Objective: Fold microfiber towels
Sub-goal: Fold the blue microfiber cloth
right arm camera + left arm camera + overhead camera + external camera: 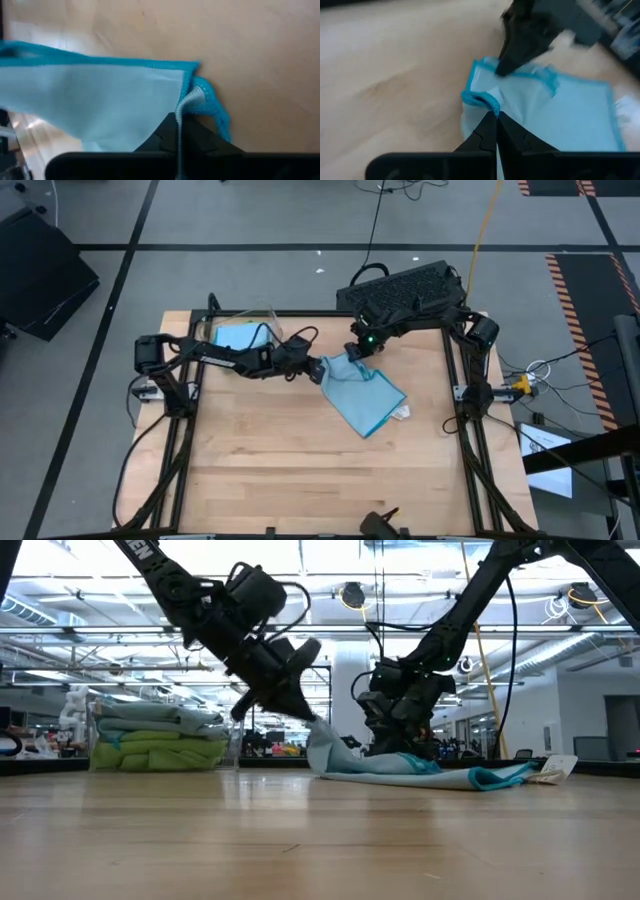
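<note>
Light blue square microfiber towel (365,395) lies mid-bench (250,480), one far corner raised. We see left gripper (318,370) clenched on one corner, right gripper (357,352) clenched on its neighbour; we judge both pinch one edge to carry it over for a fold.

Bare wooden table (280,470) lies open across its near half. At the far edge, a clear plastic bin (243,330) of stacked towels (160,735) and a black mesh object just beyond it obstruct passage.
</note>
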